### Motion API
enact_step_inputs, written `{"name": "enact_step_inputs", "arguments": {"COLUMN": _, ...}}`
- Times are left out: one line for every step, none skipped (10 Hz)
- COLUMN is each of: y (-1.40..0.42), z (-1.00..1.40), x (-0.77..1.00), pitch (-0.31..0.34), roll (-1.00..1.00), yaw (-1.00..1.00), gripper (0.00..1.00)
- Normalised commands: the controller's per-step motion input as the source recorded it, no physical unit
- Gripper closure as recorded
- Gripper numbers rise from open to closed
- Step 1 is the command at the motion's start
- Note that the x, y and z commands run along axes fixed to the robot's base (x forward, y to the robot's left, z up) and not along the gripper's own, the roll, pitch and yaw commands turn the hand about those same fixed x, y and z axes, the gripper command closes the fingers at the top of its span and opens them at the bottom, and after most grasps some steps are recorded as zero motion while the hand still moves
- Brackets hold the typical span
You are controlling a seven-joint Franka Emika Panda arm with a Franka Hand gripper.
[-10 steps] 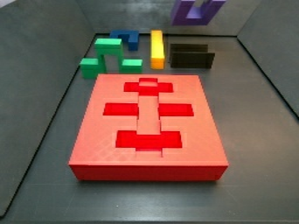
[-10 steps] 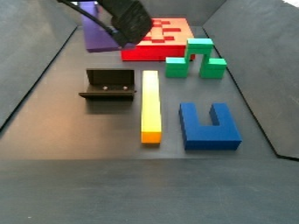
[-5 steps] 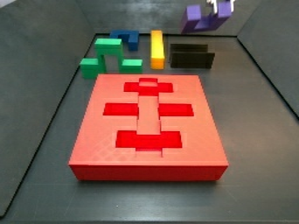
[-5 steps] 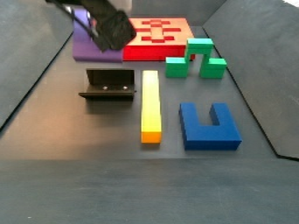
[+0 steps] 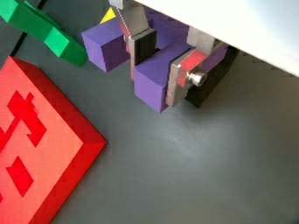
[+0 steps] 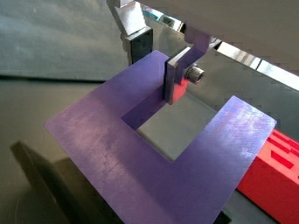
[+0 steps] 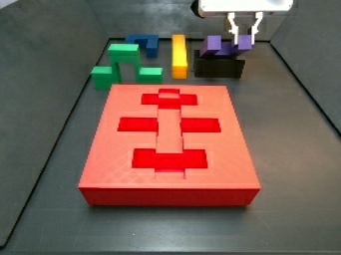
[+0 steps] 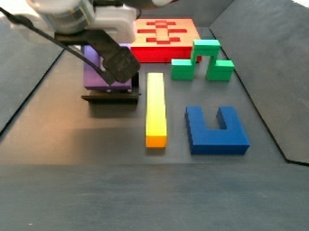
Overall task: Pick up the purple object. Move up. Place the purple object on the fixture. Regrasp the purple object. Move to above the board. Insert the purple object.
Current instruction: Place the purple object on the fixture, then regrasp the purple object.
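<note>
1. Hidden/cut off: in a side view the gripper (image 8: 117,63) and arm cover most of the purple object (image 8: 92,70); only its left part shows. The fixture (image 8: 111,97) shows just as a dark low edge under it.
2. In a side view the arm runs out of frame at the top; only the gripper (image 7: 241,30) and its fingers (image 7: 234,26) show, w/ the purple object (image 7: 220,46) small below them. Exact contact betw. object and fixture (image 7: 221,68) is too small to make out there.
3. In a wrist view the board (image 5: 30,140) is cut by the frame edge, and the green block (image 5: 49,33) is only partly in view. In a wrist view the purple object (image 6: 140,140) fills most of the frame, its U-opening facing away from the camera; the board (image 6: 274,166) is just a red corner.
4. Gripper (image 5: 163,57): jaws narrow, clamped on one arm of the purple object (image 5: 149,83), silver finger plates (image 5: 184,77) pressed on both sides of it. Same in the gripper (image 6: 158,57) view: plates pinch the purple arm, the pad (image 6: 140,44) against it.
5. Where: purple object sits on/over the fixture at the far right of the floor, behind the board (image 7: 168,139), just right of the orange bar (image 7: 178,55).
6. Others: green blocks (image 7: 123,60) far left, well apart from the gripper; blue block (image 8: 216,129) and orange bar (image 8: 154,108) on the floor beside the fixture.
</note>
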Motion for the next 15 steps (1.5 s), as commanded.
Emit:
{"name": "enact_step_inputs", "arguments": {"y": 0.00, "z": -0.07, "x": 0.00, "pitch": 0.051, "roll": 0.07, "yaw": 0.00, "gripper": 1.00}}
{"name": "enact_step_inputs", "arguments": {"y": 0.00, "z": -0.06, "x": -0.04, "pitch": 0.000, "roll": 0.08, "yaw": 0.00, "gripper": 1.00}}
{"name": "enact_step_inputs", "arguments": {"y": 0.00, "z": -0.16, "x": 0.00, "pitch": 0.034, "roll": 0.14, "yaw": 0.00, "gripper": 1.00}}
{"name": "enact_step_inputs", "arguments": {"y": 0.00, "z": -0.21, "x": 0.00, "pitch": 0.000, "roll": 0.10, "yaw": 0.00, "gripper": 1.00}}
{"name": "enact_step_inputs", "arguments": {"y": 0.00, "z": -0.32, "x": 0.08, "pitch": 0.000, "roll": 0.09, "yaw": -0.02, "gripper": 1.00}}
{"name": "enact_step_inputs", "arguments": {"y": 0.00, "z": -0.28, "x": 0.10, "pitch": 0.000, "roll": 0.09, "yaw": -0.01, "gripper": 1.00}}
{"name": "enact_step_inputs", "arguments": {"y": 0.00, "z": 0.00, "x": 0.00, "pitch": 0.000, "roll": 0.01, "yaw": 0.00, "gripper": 1.00}}
{"name": "enact_step_inputs", "arguments": {"y": 0.00, "z": 0.00, "x": 0.00, "pitch": 0.000, "roll": 0.07, "yaw": 0.00, "gripper": 1.00}}
{"name": "enact_step_inputs", "arguments": {"y": 0.02, "z": 0.00, "x": 0.00, "pitch": 0.000, "roll": 0.11, "yaw": 0.00, "gripper": 1.00}}
{"name": "enact_step_inputs", "arguments": {"y": 0.00, "z": 0.00, "x": 0.00, "pitch": 0.000, "roll": 0.00, "yaw": 0.00, "gripper": 0.00}}
{"name": "enact_step_inputs", "arguments": {"y": -0.05, "z": 0.00, "x": 0.00, "pitch": 0.000, "roll": 0.06, "yaw": 0.00, "gripper": 0.00}}
{"name": "enact_step_inputs", "arguments": {"y": -0.09, "z": 0.00, "x": 0.00, "pitch": 0.000, "roll": 0.13, "yaw": 0.00, "gripper": 0.00}}
{"name": "enact_step_inputs", "arguments": {"y": -0.06, "z": 0.59, "x": 0.34, "pitch": 0.069, "roll": 0.01, "yaw": -0.07, "gripper": 0.00}}
{"name": "enact_step_inputs", "arguments": {"y": 0.10, "z": 1.00, "x": 0.39, "pitch": 0.103, "roll": -0.12, "yaw": -0.11, "gripper": 0.00}}
{"name": "enact_step_inputs", "arguments": {"y": 0.18, "z": 1.00, "x": 0.46, "pitch": 0.097, "roll": -0.38, "yaw": 0.00, "gripper": 0.00}}
